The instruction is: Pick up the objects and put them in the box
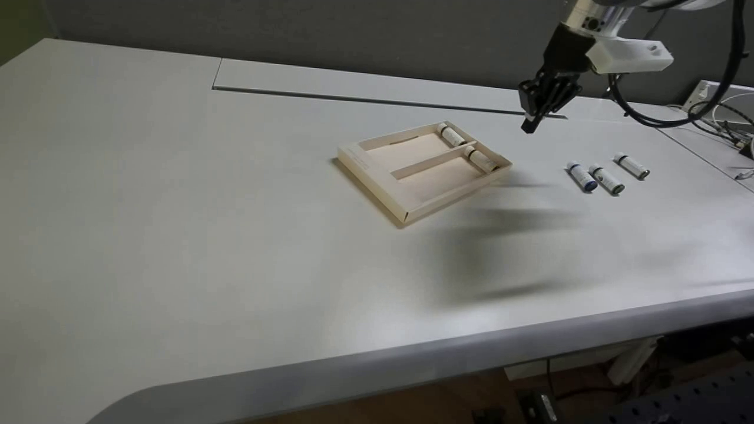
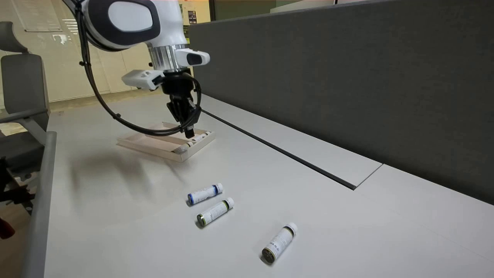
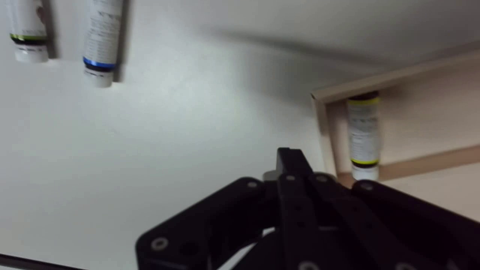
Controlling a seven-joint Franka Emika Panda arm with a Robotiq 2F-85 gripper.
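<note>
- Tool state: the fingers of my tool are together, side by side, with the tips meeting.
- Tool position: I hold the tool raised above the worktop, pointing downward. In the wrist view the tips show just outside the end wall of the box.
- Box: shallow, pale beige, with a low rim; it lies flat on the worktop. A divider separates its two compartments.
- Compartment nearer the grey panel: one white vial lies on its side, along the end wall.
- Compartment farther from the panel: the yellow-banded vial lies on its side, along the same end wall, white cap at the divider. I cannot tell whether cap and divider touch.
- Worktop, outside the box: three further vials lie on their sides, white caps toward the panel.
- The blue-banded vial is the nearest of the three to the box.
- The green-banded vial lies just beside it, nearly parallel, the two not touching.
- The outermost vial lies apart from that pair, farthest from the box.
- Surroundings: a dark slot runs along the worktop near the panel. A black cable hangs in a loop beside my tool. In an exterior view a grey chair stands beyond the worktop edge.
</note>
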